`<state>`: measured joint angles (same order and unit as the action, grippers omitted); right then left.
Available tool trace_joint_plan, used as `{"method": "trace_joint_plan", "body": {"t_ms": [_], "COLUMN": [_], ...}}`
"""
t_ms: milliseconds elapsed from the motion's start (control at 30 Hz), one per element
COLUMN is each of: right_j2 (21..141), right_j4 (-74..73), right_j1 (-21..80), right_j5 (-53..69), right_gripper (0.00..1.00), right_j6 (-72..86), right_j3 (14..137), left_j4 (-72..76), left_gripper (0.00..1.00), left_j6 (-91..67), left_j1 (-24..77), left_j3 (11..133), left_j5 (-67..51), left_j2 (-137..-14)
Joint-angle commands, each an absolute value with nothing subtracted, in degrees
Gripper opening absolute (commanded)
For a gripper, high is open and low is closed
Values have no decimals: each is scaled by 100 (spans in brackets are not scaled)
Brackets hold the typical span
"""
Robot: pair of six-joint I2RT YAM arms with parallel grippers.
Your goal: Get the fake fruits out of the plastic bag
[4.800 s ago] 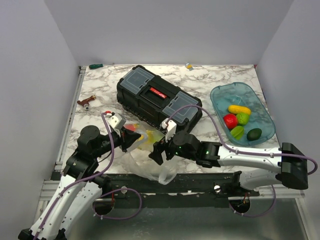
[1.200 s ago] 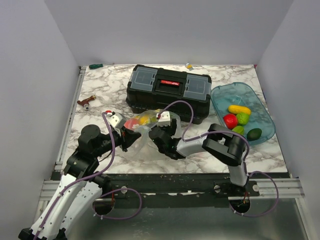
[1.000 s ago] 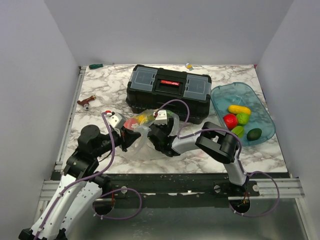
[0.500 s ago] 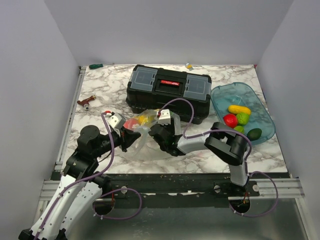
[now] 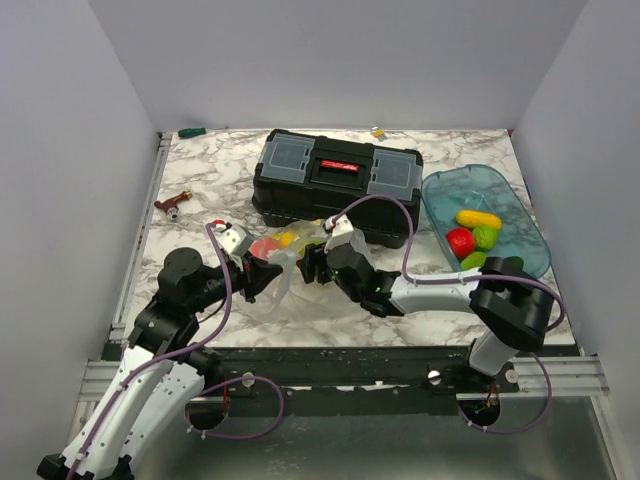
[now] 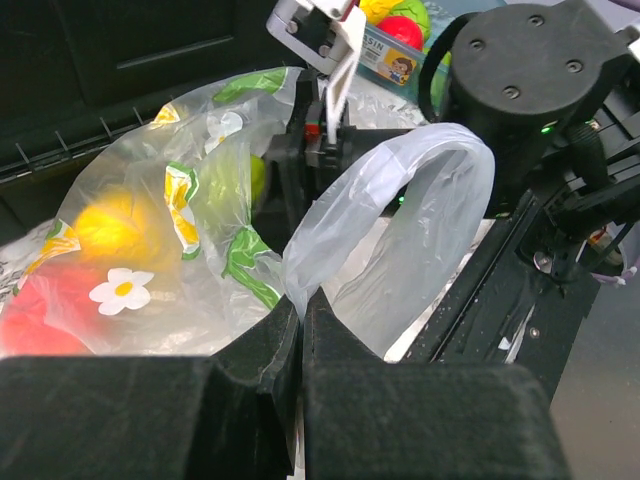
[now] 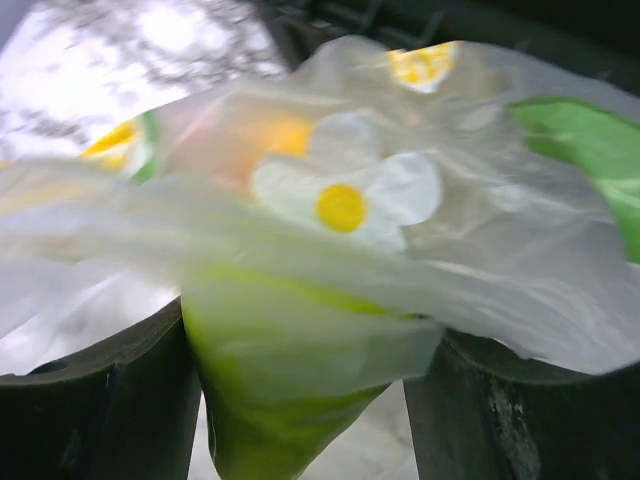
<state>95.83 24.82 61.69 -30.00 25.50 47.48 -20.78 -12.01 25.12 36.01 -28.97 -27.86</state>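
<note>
The plastic bag, clear film printed with daisies and green leaves, lies in front of the toolbox. It holds a red fruit and a yellow fruit. In the left wrist view the bag shows a yellow fruit, a red fruit and a green fruit. My left gripper is shut on the bag's white handle loop; it also shows in the top view. My right gripper is at the bag's right side. Its fingers flank a film-covered light green fruit.
A black toolbox stands right behind the bag. A translucent blue tray at the right holds several fruits, among them a yellow one and a red one. A brown tool lies at the left.
The toolbox was turned square earlier. In the last second my right arm's elbow swung out to the right, and its gripper shifted slightly at the bag. My left gripper kept hold of the handle.
</note>
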Motion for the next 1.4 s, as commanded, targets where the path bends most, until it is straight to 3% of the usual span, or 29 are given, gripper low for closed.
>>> {"method": "trace_joint_plan", "body": {"t_ms": [0,200,633,900,1100,1367], "right_j2": [9168,8649,7400,6539,6740,7590], "right_j4": [3077,3339,3654,4934,4771,5738], "right_j1": [6152,6145,6147,6149,6145,6147], "right_j5": [-1000,-59,-364,-567,-800,-1459], "right_gripper": [35,34,32,28,28,29], "right_j6": [2587,2976,3496,4052,3116,1831], "right_j3": [4443,4226,3922,3378,3961,4432], "left_j4": [-2070,-2039,-2064,-2091,-2039,-2051], "left_gripper": [0,0,0,0,0,0], "left_j6": [-1188,-1204,-1204,-1197,-1230,-1210], "left_j1": [2479,2479,2479,2473,2452,2444], "left_j3": [3692,3702,3713,3716,3707,3698], "left_j5": [-2988,-3030,-2946,-2949,-3040,-3093], "left_j2": [-2762,-2836,-2839,-2819,-2936,-2839]}}
